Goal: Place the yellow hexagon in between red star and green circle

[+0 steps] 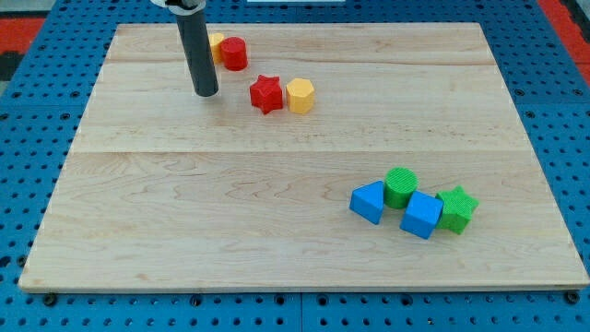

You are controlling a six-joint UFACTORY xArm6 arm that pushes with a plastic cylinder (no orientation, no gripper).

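Rod (197, 51) comes down from the view's top edge, where its upper part is cut off, and my tip (206, 94) rests on the desk (230, 212) near the top left. There is no pincer on this arm, so there is nothing to call open or closed; the rod simply ends in the tip.

Just right of the rod, a yellow block (215, 45) is partly hidden behind it and behind the red cylinder (233, 53) that touches it, so its shape cannot be made out. My tip stands below and left of this pair, apart from both.

The yellow hexagon (300, 95) sits in the upper middle, touching the right side of the red star (265, 93). My tip is to the left of the star, with bare wood between them.

The green circle (400, 186) lies well apart, toward the bottom right, in a tight cluster: a blue block (368, 201) of wedge-like form on its left, a blue cube (421, 214) below and right of it, and a green star (456, 207) at the far right, touching the cube.

The desk is a pale wooden board made of joined planks. It lies on a blue perforated surface (37, 55), with a scrap of red (564, 14) showing at the top right corner.
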